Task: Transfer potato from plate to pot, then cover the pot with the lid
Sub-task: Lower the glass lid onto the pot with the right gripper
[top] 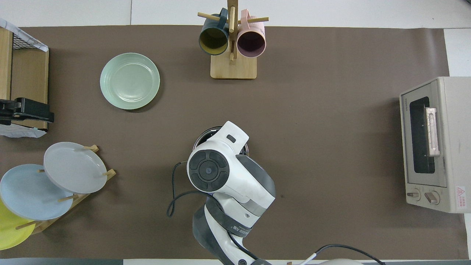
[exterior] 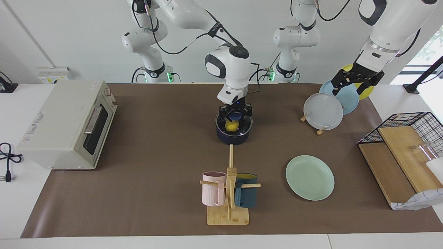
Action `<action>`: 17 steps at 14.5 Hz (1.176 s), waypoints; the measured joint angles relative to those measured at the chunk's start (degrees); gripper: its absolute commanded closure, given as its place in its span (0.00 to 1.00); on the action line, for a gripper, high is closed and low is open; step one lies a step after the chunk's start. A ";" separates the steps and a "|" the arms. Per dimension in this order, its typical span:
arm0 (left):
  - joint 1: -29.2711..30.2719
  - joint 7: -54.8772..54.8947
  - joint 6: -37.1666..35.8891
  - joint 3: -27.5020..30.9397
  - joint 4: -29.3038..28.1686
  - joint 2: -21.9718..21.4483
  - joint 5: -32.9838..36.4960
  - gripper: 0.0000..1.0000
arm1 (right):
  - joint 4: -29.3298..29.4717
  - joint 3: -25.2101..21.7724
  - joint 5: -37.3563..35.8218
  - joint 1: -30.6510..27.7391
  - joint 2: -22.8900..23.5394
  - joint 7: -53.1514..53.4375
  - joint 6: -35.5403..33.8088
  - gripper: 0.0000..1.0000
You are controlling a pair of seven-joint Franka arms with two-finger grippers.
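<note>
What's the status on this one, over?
Right gripper at the lid on the pot, potato inside. Plate bare. Left gripper waits beside plate rack.

Overhead: right arm's wrist covers nearly all of the pot (top: 206,134); only a sliver of rim shows, lid and potato hidden. Yellow upright plate (top: 9,230) cut by frame edge. Facing view: right gripper (exterior: 234,116) finger state on lid (exterior: 242,127) unreadable.
</note>
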 measured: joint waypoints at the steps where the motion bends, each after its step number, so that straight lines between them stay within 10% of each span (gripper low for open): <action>1: 0.00 0.00 0.00 0.00 0.00 0.00 0.00 0.00 | -0.04 0.06 -0.71 0.05 -0.01 0.00 0.00 0.73; 5: 0.00 0.00 0.00 0.00 0.00 0.00 0.00 0.00 | -0.26 0.22 -2.26 0.12 0.00 0.00 0.39 0.56; 8: 0.00 0.00 0.00 0.00 0.00 0.00 0.00 0.00 | -0.41 0.25 -2.32 0.13 0.05 0.00 0.45 0.00; 17: 0.00 0.00 0.00 0.00 0.00 0.00 0.00 0.00 | 0.78 -0.29 -2.38 -0.25 0.38 0.00 0.46 0.00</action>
